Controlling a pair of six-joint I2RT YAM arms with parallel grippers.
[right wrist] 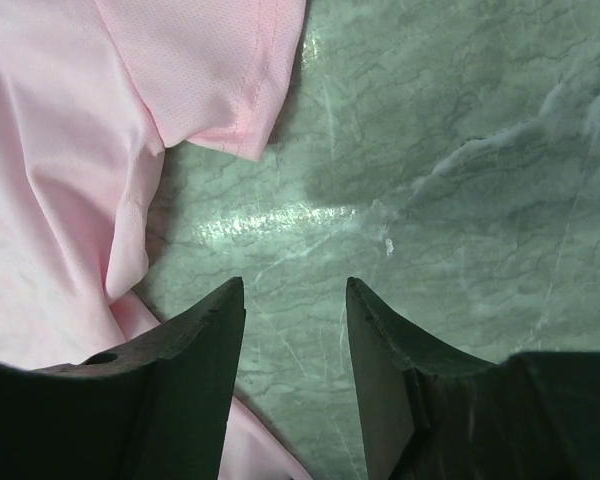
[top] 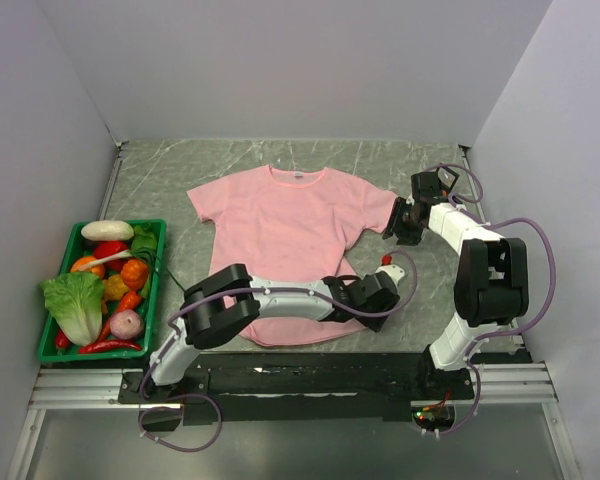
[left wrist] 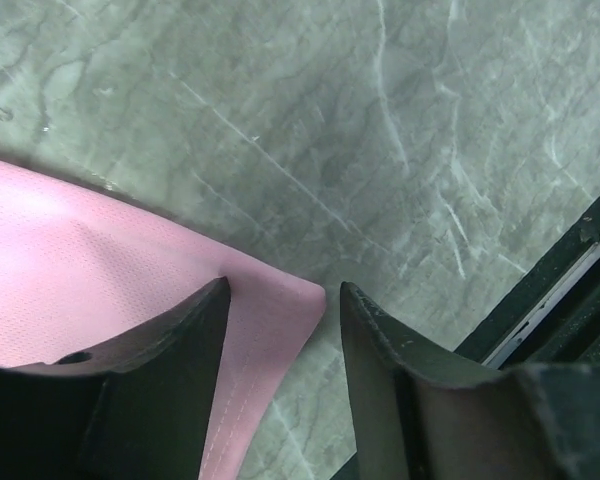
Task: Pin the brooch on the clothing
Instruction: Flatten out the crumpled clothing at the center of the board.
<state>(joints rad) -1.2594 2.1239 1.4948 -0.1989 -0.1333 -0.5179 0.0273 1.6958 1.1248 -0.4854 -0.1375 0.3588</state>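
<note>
**Two black-and-white arms trailing purple cable**

The left arm (top: pixel 280 297) and right arm (top: pixel 490 280) share one build: white tube-like links joined by chunky black joint housings. A thin greyish-purple cable (top: pixel 552 268) loops loosely along each. The left gripper (left wrist: pixel 280 290) and right gripper (right wrist: pixel 295 285) each carry two matte black fingers (right wrist: pixel 180 370), broad at the root and tapering to blunt, lightly scuffed tips.
</note>
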